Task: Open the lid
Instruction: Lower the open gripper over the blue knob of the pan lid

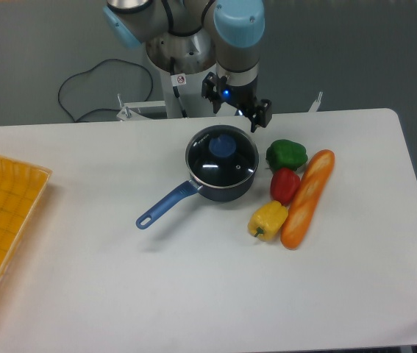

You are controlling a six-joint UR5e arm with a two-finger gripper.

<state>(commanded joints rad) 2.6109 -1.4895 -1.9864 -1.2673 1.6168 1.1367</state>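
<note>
One lid point(221, 153) sits closed on the dark-blue saucepan point(223, 187), mid-table. The gripper point(242, 118) hangs behind and just right of it, apart from the knob point(221, 145); its fingers are spread wide open.

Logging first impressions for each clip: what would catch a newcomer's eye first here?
The dark-blue saucepan mid-table, its glass lid still on. Right of it lie green, red and yellow peppers beside a long orange baguette. The gripper hangs just behind the pan.
</note>
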